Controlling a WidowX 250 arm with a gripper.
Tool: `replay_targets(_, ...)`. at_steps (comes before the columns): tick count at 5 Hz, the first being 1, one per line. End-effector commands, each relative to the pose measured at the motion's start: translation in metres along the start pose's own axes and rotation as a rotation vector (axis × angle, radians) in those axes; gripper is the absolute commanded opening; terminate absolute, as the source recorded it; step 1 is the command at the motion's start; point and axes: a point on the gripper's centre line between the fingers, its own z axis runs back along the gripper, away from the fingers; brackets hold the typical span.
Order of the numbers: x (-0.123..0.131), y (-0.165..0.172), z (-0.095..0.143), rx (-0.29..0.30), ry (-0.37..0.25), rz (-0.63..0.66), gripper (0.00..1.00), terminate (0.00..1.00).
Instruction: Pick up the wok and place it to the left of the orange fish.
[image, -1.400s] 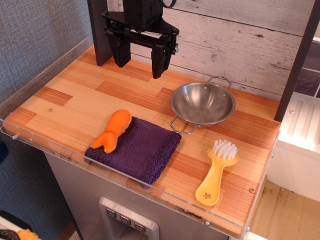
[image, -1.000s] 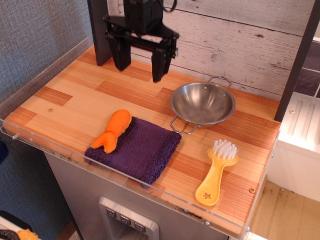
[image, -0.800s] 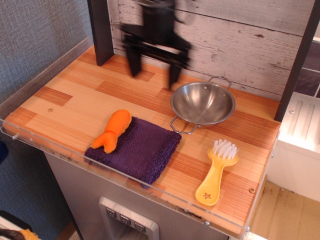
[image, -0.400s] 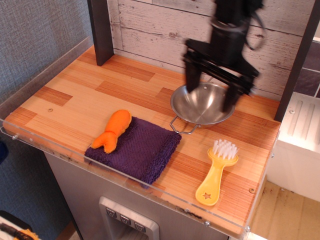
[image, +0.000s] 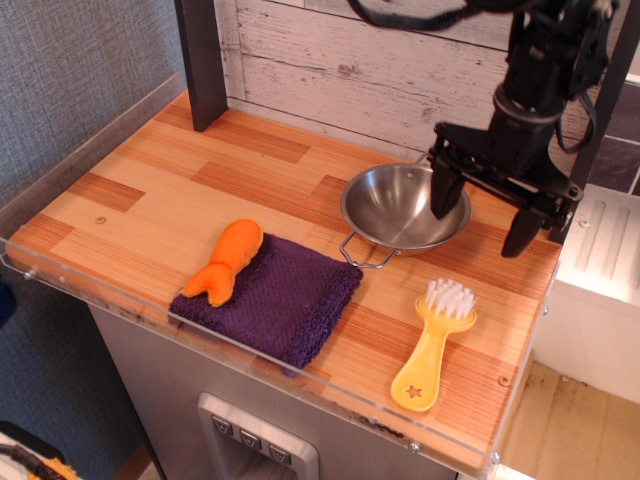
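Observation:
The wok (image: 398, 210) is a shiny steel bowl with two wire loop handles, resting on the wooden tabletop at the back right. The orange fish (image: 226, 262) lies on the left edge of a purple cloth (image: 275, 298), left of the wok. My gripper (image: 482, 224) is open and empty, its black fingers pointing down. Its left finger (image: 445, 192) hangs over the wok's right rim and partly hides it. Its right finger stands beyond the wok on the right.
A yellow-handled brush (image: 432, 345) with white bristles lies at the front right. A dark post (image: 201, 60) stands at the back left, and a white plank wall (image: 340, 60) runs along the back. A clear plastic rim (image: 260, 375) borders the table's front and left edges.
My gripper has swept from the back left, above the table's rear, rightward across the wok and down to the wok's right rim. The wok, fish, cloth and brush have not moved.

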Motion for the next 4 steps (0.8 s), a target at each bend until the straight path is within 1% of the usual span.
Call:
replay_targets(1,0.017,0.015,-0.007,0.041,-0.027,0.049,1.00,0.00)
replay_targets(2,0.015,0.015,-0.018,0.032,-0.012,0.067,1.00,0.00)
replay_targets(3,0.016,0.016,-0.022,0.032,-0.016,0.070,0.00,0.00)
replay_targets(4,0.016,0.019,-0.018,0.035,-0.017,0.072,0.00,0.00)
